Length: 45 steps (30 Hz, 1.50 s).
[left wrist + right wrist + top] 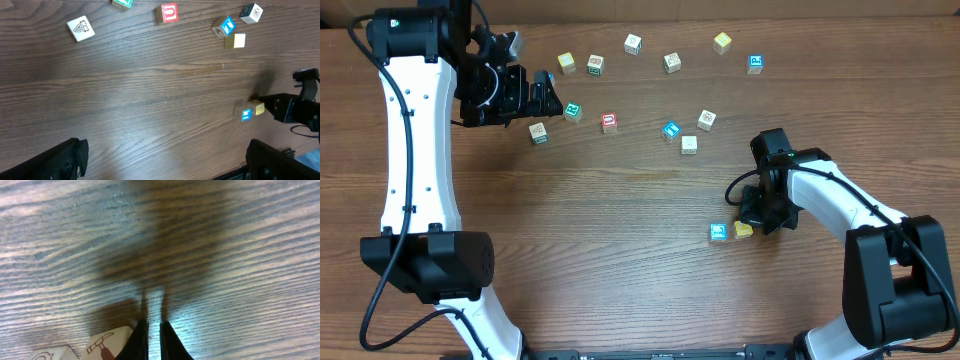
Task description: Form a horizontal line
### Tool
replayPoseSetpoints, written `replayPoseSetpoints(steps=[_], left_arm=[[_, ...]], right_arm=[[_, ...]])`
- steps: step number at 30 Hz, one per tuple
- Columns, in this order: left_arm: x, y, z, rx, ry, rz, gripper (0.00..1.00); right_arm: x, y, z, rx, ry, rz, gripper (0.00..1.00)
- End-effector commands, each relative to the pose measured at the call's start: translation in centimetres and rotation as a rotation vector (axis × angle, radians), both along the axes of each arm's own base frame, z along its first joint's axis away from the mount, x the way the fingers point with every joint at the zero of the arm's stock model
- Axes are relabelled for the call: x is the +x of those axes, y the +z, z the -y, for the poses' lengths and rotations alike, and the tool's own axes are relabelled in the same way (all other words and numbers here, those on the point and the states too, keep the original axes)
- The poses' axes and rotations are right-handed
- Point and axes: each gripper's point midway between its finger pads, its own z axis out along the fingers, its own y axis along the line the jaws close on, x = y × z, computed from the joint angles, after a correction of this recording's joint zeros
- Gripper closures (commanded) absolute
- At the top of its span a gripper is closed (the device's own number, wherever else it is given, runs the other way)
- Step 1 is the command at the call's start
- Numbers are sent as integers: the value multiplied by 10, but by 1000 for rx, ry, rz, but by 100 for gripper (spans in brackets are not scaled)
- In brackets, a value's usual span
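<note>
Teal-and-yellow horizontal line [730, 231] lies just beside the right tool [154, 334], its fingers [136, 346] pressed together on nothing.

text: some letters legible | red cube [169, 13]: U-shaped sign | white cube [80, 28]: grapes sign

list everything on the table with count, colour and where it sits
horizontal line: two cubes with a small gap between them, teal top and yellow top, lower right of the table
loose cubes: thirteen, mostly pale tops plus yellow, blue, green and red, scattered across the upper middle
table: one, dark brown wood grain, under everything
left gripper: one, black on a white arm, open, upper left beside the green-topped cube
right gripper: one, black on a white arm, shut on nothing, tips beside the line's yellow end
</note>
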Motion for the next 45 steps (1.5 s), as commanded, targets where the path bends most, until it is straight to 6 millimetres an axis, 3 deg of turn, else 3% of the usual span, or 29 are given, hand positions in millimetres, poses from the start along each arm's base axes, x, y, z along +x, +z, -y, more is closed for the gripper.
replayPoseSetpoints(steps=[1,14,29,45], left_arm=[[4,2,2,0,-4,12,0],[4,2,2,0,-4,12,0],[4,2,2,0,-4,12,1],[4,2,2,0,-4,12,0]], right_arm=[[-4,-3,1,3,-10,-20,94],[-10,-3,1,-3,-58,-45,93],[-11,-2,-15,91,-63,-56,93],[-10,-2,-18,108,-64,-57,92]])
